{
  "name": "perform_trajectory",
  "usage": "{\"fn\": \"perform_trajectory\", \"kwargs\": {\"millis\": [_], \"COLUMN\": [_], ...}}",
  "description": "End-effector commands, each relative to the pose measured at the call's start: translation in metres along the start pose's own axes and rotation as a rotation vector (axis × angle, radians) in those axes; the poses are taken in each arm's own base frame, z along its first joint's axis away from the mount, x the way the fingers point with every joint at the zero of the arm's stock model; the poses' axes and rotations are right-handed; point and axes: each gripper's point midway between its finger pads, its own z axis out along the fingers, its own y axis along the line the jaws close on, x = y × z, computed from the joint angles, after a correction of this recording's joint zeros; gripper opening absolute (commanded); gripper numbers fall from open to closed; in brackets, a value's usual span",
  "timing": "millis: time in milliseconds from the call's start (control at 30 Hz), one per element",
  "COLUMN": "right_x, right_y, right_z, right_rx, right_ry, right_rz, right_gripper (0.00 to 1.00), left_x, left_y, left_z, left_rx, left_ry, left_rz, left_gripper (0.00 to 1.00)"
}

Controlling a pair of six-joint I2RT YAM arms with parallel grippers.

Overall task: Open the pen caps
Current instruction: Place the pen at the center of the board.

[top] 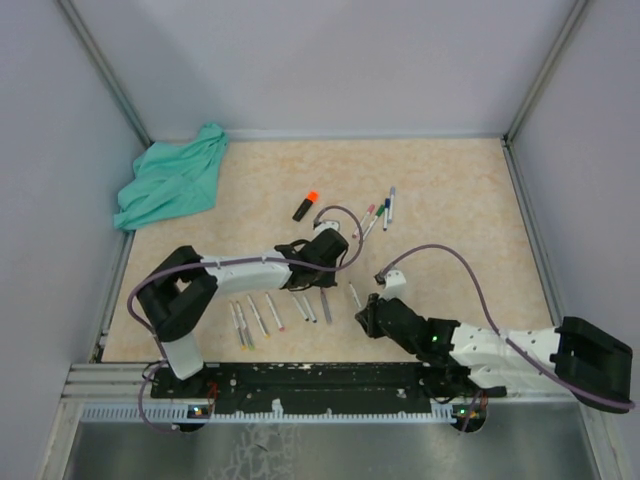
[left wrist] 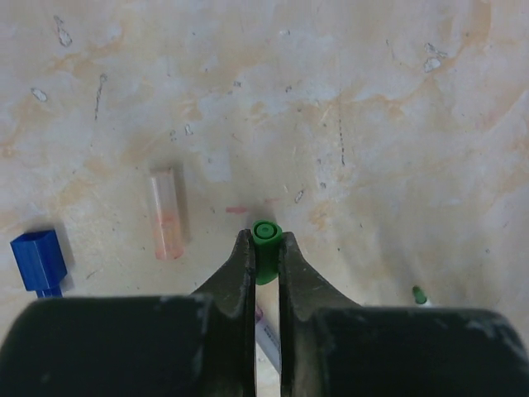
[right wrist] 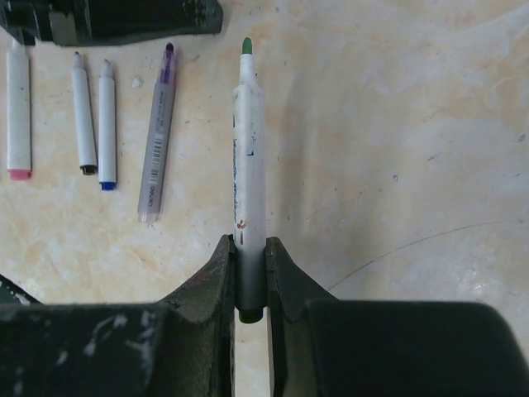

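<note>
The left gripper (left wrist: 265, 241) is closed on a green cap (left wrist: 267, 230), its two fingers pinching the cap by the sides so that the open end pokes out past the tips. It hangs just above the table (left wrist: 372, 124). A translucent pink cap (left wrist: 165, 213) lies loose beside it, and a blue cap (left wrist: 37, 260) lies further off at the frame's left edge.

The right gripper (right wrist: 250, 244) is clamped on the lower end of a green-tipped pen (right wrist: 250, 157). The barrel points away from the jaws and its bare tip is exposed, so this cap is plainly off. In the overhead view the two grippers stand apart, cap in one and pen in the other.

The step in hand looks like the end of one uncapping — the pull is done and both pieces are waiting to be put down. Left of the held pen lies a row of uncapped pens (right wrist: 91, 116), which suggests where this barrel belongs.

Further out, a few capped pens (top: 382, 212) lie together near the middle of the table. A marker with an orange cap (top: 312, 196) lies to their left.

The next move probably calls for the left jaws to part and drop the cap clear of the loose ones. The right arm would lay its pen down by the row — then both reach toward the far group for a fresh pen.
</note>
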Motion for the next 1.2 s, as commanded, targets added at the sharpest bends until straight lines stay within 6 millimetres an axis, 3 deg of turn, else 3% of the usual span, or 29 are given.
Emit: {"fn": "perform_trajectory", "kwargs": {"millis": [0, 233, 467, 700, 1033, 1167], "right_x": [-0.004, 0.008, 0.013, 0.015, 0.009, 0.006], "right_y": [0.022, 0.021, 0.023, 0.023, 0.025, 0.026], "right_z": [0.007, 0.013, 0.019, 0.023, 0.021, 0.021], "right_rx": [-0.071, -0.069, -0.058, -0.029, -0.022, -0.025], "right_ry": [-0.014, 0.016, 0.030, 0.044, 0.032, 0.024], "right_rz": [0.063, 0.085, 0.081, 0.062, 0.050, 0.050], "right_gripper": [0.09, 0.09, 0.10, 0.14, 0.27, 0.28], "left_x": [-0.013, -0.020, -0.025, -0.036, -0.085, -0.105], "left_y": [0.005, 0.006, 0.001, 0.001, 0.022, 0.034], "left_z": [0.011, 0.021, 0.017, 0.003, -0.042, -0.055], "left_rx": [-0.036, -0.026, 0.009, 0.027, 0.044, 0.071], "left_ry": [-0.010, -0.005, -0.008, -0.039, -0.196, -0.233], "left_rz": [0.006, -0.024, -0.036, -0.032, -0.033, -0.021], "left_gripper": [0.11, 0.20, 0.30, 0.34, 0.38, 0.42]}}
